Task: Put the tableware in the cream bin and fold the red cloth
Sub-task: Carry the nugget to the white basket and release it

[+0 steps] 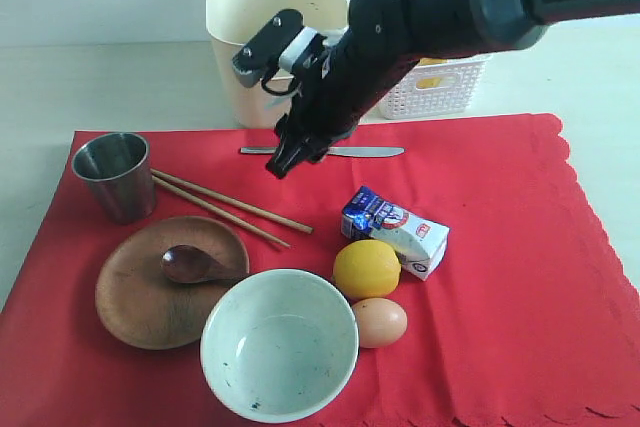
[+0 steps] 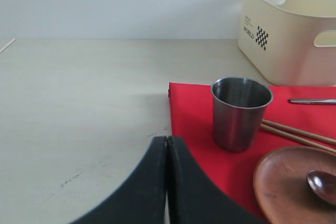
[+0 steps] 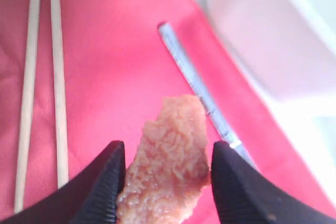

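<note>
On the red cloth (image 1: 500, 247) stand a steel cup (image 1: 115, 175), wooden chopsticks (image 1: 230, 207), a brown plate (image 1: 140, 292) carrying a dark spoon (image 1: 190, 264), a pale bowl (image 1: 280, 342) and a metal knife (image 1: 370, 152). The cream bin (image 1: 262, 27) is behind the cloth. My right gripper (image 3: 169, 144) is shut on a pinkish-brown crumbly food piece (image 3: 168, 177), just above the cloth beside the knife (image 3: 197, 85) and chopsticks (image 3: 58, 77). My left gripper (image 2: 167, 140) is shut and empty over bare table, near the cup (image 2: 241, 111).
A milk carton (image 1: 395, 230), a lemon (image 1: 366, 269) and an egg (image 1: 379, 322) lie right of the bowl. A white lattice basket (image 1: 435, 87) stands behind the right arm, next to the bin.
</note>
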You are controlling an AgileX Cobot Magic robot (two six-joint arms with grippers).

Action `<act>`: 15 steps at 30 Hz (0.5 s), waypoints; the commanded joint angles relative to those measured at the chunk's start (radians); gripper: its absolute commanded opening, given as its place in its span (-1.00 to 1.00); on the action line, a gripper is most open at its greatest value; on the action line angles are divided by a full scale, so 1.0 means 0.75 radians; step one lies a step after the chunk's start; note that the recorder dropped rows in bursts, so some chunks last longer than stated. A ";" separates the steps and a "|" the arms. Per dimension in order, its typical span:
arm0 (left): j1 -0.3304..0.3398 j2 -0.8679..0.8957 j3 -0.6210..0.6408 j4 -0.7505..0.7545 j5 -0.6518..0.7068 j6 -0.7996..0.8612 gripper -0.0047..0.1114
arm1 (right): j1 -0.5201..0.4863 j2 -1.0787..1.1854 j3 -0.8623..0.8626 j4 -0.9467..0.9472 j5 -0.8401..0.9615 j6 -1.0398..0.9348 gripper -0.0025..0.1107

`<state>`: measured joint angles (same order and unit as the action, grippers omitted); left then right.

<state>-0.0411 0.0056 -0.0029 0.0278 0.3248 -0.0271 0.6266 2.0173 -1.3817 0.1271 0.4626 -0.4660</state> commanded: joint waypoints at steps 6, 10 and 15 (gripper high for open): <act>0.002 -0.007 0.004 0.009 -0.007 -0.003 -0.92 | -0.142 -0.190 -0.001 -0.020 -0.125 0.037 -0.96; 0.002 -0.007 0.004 0.009 -0.007 -0.003 -0.92 | -0.241 -0.192 -0.001 -0.020 -0.258 0.111 -0.96; 0.002 -0.007 0.004 0.009 -0.007 -0.003 -0.92 | -0.349 -0.146 -0.001 -0.020 -0.421 0.247 -0.96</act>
<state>-0.0411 0.0056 -0.0029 0.0278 0.3248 -0.0271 0.4002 1.8903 -1.3817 0.1169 0.2195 -0.3343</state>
